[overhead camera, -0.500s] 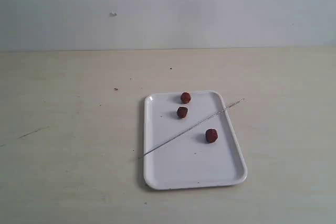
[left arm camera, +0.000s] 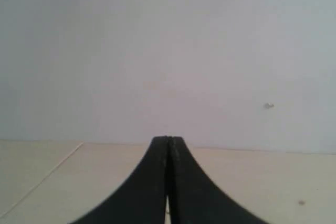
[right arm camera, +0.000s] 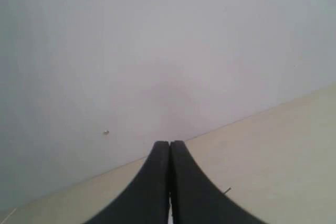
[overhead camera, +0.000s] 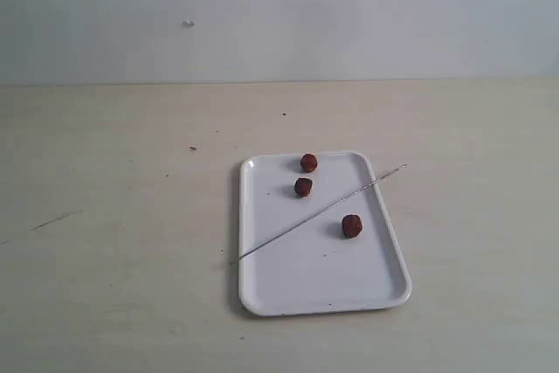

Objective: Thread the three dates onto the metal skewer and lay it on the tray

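Exterior, tray (overhead camera: 323,279): white, flat on the table (overhead camera: 113,216); it holds all three loose dates and the skewer lies across it.
Exterior, dates: far date (overhead camera: 309,162) and middle date (overhead camera: 303,187) sit near each other beyond the skewer; near date (overhead camera: 352,225) sits on its other side. None is threaded or touching the rod.
Exterior, skewer (overhead camera: 319,213): runs diagonally, both ends overhanging the rim.
Exterior, arms: neither is in sight.
Handling, skewer: probably light, stiff and slippery, apt to roll; best pinched at an overhanging end.
Handling, dates: likely soft and light; pinch across the sides, leaving the middle free for the tip.
Left wrist, left gripper (left arm camera: 168,140): clenched on nothing, facing the wall.
Right wrist, right gripper (right arm camera: 169,143): clenched, empty, above bare table.
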Controlling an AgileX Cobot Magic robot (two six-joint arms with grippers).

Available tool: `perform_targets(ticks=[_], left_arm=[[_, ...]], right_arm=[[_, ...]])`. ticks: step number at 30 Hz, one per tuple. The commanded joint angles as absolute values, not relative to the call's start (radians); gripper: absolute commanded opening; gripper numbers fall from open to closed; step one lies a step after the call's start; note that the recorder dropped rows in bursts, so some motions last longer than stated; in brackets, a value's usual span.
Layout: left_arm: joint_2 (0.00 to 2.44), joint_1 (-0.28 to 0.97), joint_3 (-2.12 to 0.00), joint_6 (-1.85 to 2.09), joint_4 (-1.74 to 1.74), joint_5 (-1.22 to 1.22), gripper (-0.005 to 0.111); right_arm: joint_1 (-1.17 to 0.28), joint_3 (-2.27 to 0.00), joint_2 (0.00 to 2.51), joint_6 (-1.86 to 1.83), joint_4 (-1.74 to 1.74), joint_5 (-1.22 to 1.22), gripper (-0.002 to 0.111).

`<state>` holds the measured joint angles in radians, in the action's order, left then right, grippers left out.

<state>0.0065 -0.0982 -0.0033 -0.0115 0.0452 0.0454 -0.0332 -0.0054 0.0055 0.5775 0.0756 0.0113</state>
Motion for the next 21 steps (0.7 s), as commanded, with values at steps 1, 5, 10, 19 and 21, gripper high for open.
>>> perform_targets(ticks=[1,5,10,19,21], left_arm=[[0.000,-0.099,0.000,-0.344,0.006,0.168,0.000],[0.000,-0.099,0.000,-0.399,0.000,0.333,0.000],[0.000,-0.099,-0.004,-0.755,-0.170,0.521,0.000],[0.030,-0.099,-0.017,-0.629,-0.705,0.557,0.000],[0.100,-0.099,-0.017,-0.532,-0.885,0.630,0.000]], right_arm=[[-0.034,0.000,0.000,0.579,0.085,0.015,0.000],[-0.034,0.000,0.000,0.579,0.085,0.015,0.000],[-0.034,0.000,0.000,0.579,0.085,0.015,0.000],[-0.034,0.000,0.000,0.579,0.085,0.015,0.000],[-0.034,0.000,0.000,0.579,0.085,0.015,0.000]])
